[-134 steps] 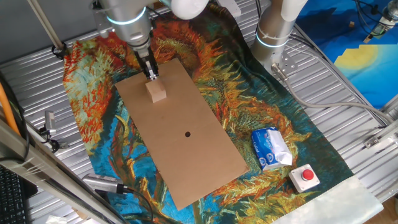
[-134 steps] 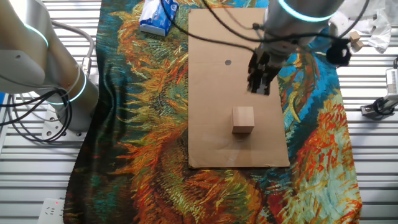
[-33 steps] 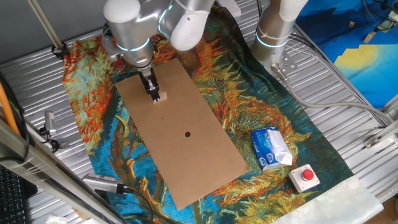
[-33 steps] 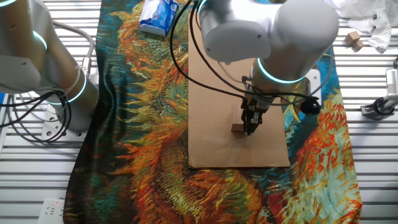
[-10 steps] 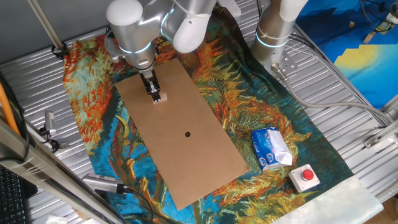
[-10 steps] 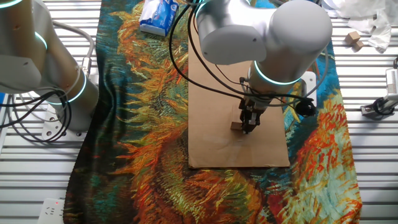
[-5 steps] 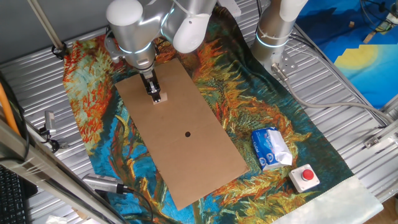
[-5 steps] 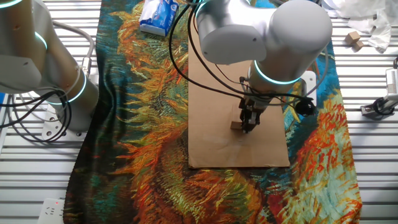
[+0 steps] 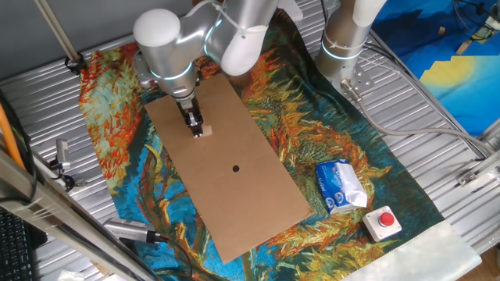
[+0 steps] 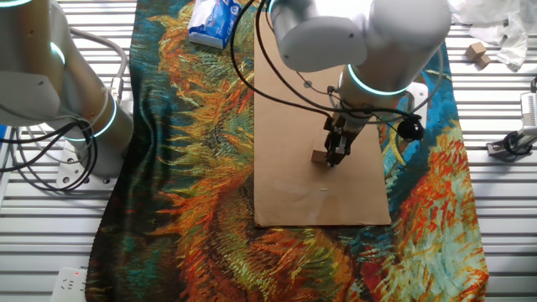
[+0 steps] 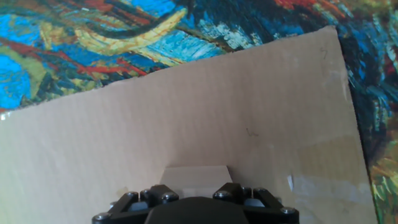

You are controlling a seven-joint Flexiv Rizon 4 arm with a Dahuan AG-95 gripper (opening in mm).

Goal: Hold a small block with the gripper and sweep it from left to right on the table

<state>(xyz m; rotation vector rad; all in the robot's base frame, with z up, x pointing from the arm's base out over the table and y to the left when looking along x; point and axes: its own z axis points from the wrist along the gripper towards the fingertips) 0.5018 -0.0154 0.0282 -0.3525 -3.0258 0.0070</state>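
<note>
The gripper [image 9: 196, 127] was pinched tight on the block [image 10: 318, 156], which sat on the brown board [image 9: 234, 195] near its far left end, on the table [image 9: 437, 156].

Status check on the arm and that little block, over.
Gripper shut on the small block, down on the brown board. Board bare around it; blue-white packet and red button sit far off.
</note>
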